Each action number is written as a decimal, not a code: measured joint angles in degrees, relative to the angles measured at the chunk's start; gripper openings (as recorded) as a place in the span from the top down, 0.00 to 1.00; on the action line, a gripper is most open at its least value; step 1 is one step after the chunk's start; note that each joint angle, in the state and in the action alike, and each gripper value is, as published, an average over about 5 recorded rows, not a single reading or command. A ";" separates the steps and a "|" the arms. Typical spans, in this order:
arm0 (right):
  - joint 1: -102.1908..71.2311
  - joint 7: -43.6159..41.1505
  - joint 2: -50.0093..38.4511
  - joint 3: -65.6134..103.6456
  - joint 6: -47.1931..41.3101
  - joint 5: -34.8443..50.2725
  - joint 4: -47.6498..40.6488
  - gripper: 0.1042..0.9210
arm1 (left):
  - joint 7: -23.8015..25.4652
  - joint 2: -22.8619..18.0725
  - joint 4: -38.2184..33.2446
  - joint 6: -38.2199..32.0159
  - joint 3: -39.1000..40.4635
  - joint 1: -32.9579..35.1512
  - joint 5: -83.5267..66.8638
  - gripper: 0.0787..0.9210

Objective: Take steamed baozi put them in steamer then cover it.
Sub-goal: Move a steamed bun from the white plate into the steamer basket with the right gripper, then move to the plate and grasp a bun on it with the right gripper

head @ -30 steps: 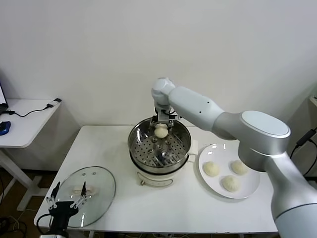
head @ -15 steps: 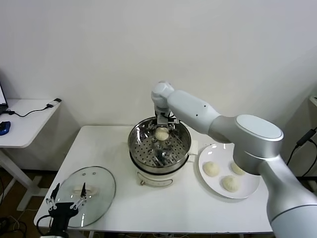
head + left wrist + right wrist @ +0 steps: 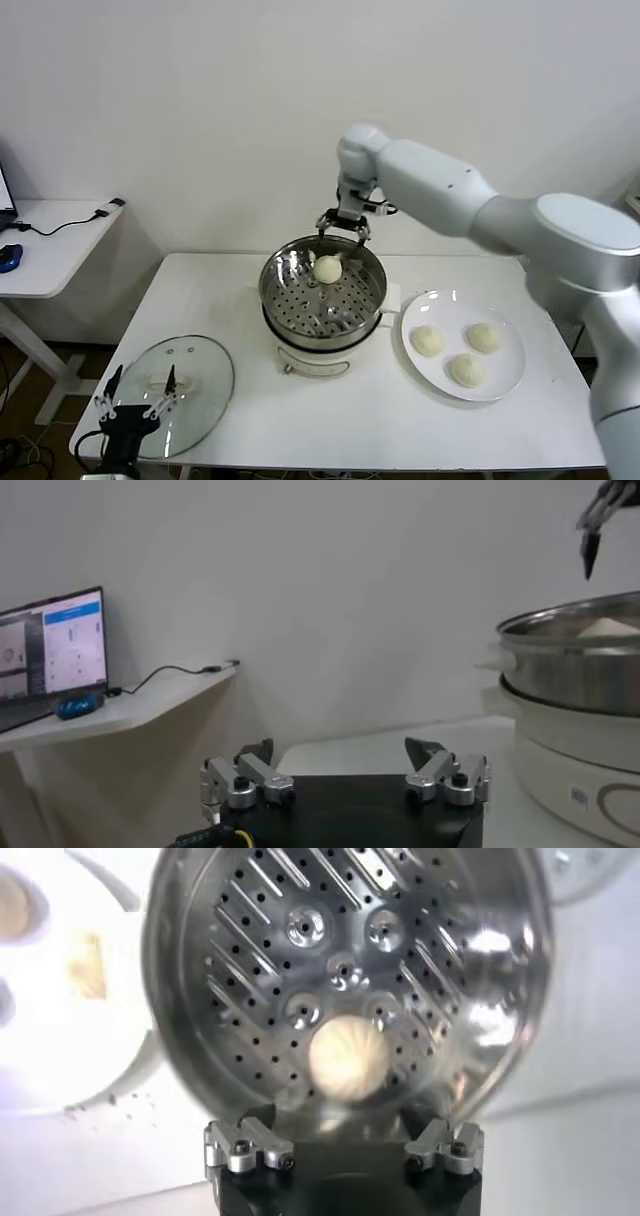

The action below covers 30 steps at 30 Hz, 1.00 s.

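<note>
We are holding our right claw [image 3: 344,227] open just above the steamer [image 3: 300,310], one baozi [image 3: 327,268] lying free below it at frame centre; our left claw [image 3: 135,397], open, is idling at lower left.

Shiny polished metal steamer [image 3: 322,292] with perforated floor, right below the right gripper [image 3: 343,228]. Matte, doughy-smooth baozi [image 3: 327,268] inside. Clear glossy glass cover [image 3: 176,388] under the left gripper [image 3: 134,400]. Glossy white plate [image 3: 503,372].

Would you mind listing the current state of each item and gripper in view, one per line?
steamer: uncovered, one baozi inside
baozi in steamer: released, resting on the perforated bottom
baozi on plate: three, waiting
plate: holding three baozi
cover: off, lying on the table
right gripper: open, empty, above the steamer
left gripper: open, idle over the cover
</note>
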 measured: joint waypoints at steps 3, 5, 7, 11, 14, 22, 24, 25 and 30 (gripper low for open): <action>2.15 2.13 -5.46 -3.03 -8.98 8.15 4.09 0.12 | 0.03 0.01 -0.36 -0.02 0.09 0.19 -0.05 0.12; 2.92 3.55 -9.08 -4.45 -15.16 12.81 6.67 0.12 | 0.04 0.10 -0.45 -0.04 0.13 0.24 -0.14 0.12; 3.31 4.70 -12.64 -5.70 -20.93 16.72 9.11 0.12 | 0.05 0.22 -0.52 -0.04 0.26 0.26 -0.21 0.12; 2.98 5.92 -19.16 -7.50 -30.06 22.15 13.36 0.12 | 0.08 0.27 -0.74 -0.03 0.63 0.28 -0.23 0.12; 1.45 6.06 -23.02 -8.23 -34.43 24.32 15.55 0.12 | 0.08 0.25 -0.81 -0.03 0.80 0.41 -0.21 0.12; -6.33 5.15 -27.74 -6.82 -40.12 23.05 17.44 0.12 | 0.03 0.31 -0.90 -0.05 0.55 0.87 -0.19 0.12; -8.69 5.16 -27.99 -5.78 -40.97 22.03 17.28 0.12 | 0.01 0.30 -0.86 -0.04 0.52 0.99 -0.19 0.12; -9.90 5.24 -28.04 -5.19 -41.37 21.56 17.16 0.12 | 0.01 0.28 -0.80 -0.05 0.51 1.04 -0.19 0.12; -15.68 6.10 -27.48 -1.96 -42.65 19.54 16.04 0.12 | 0.01 0.21 -0.30 -0.18 0.49 1.19 -0.13 0.12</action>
